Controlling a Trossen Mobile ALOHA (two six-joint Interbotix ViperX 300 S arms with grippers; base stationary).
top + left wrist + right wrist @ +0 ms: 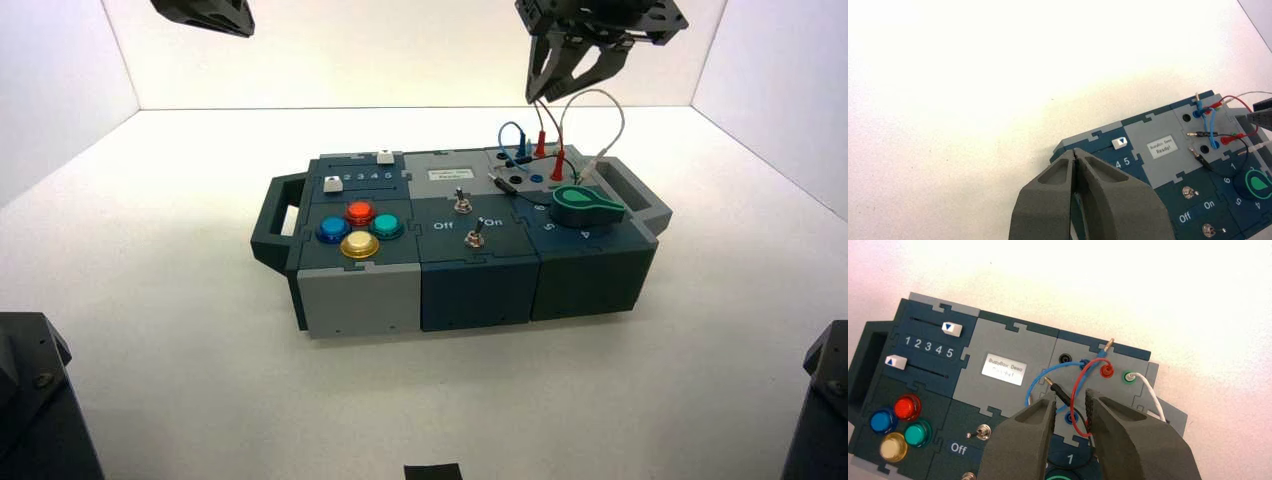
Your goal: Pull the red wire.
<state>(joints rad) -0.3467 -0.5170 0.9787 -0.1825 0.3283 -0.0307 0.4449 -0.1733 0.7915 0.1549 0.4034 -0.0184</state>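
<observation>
Red wire (1075, 395) arches beneath the right hand's (1071, 399) parted fingertips (1089, 402)

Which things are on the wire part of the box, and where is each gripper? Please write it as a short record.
red wire: both plugs in their sockets
white wire: plugged into green socket
blue wire: looped beside the red
right gripper: above the wires
left gripper: parked, far left

Lab-like setup — white-walled test booth (420, 50)
</observation>
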